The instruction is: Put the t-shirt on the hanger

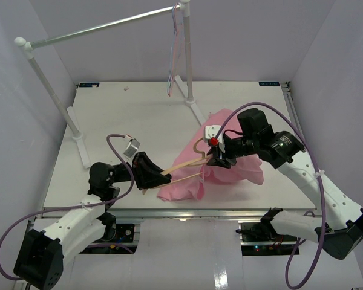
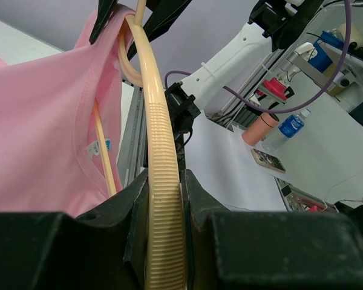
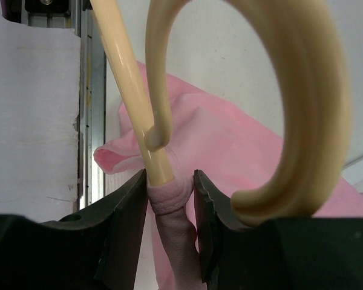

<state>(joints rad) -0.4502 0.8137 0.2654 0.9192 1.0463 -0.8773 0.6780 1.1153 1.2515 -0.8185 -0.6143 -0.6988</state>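
**On the Table: Hanger Held at Two Points, T-Shirt Bunched at the Right End**

On the table (image 1: pixel 109 121), in front of the rack (image 1: pixel 103 27) at its far edge, both arms meet over the near-centre area.

1. **T-shirt.** The t-shirt (image 1: pixel 245 172) lies crumpled right of centre, partly on the table and partly gathered up around the right gripper (image 1: pixel 217 159). One corner trails toward the near edge.

2. **Hanger.** The hanger (image 1: pixel 184 164) is lifted off the table between the two grippers. Its long axis runs from near-left to far-right. The left half is bare. The right half disappears into the cloth, and the hook (image 3: pixel 314 121) stands clear beside the right gripper.

3. **Left gripper.** The left gripper (image 1: pixel 162 176) is clamped on the ribbed outer end of the hanger, with the jaws tight on both sides.

4. **Right gripper.** The jaws are closing onto a pinched fold of the t-shirt pressed against the hanger's thin bar, just below the hook.

5. **Label.** A small label (image 2: pixel 100 146) marks the neck opening. From the left wrist view the thin bar appears to pass through this opening.

**Governing relation.** The cloth sits at the right end of the axis, away from the left gripper. The right arm is the nearer one. Judged from this, the left gripper must next open and let go of the hanger's end while the right gripper keeps hold.
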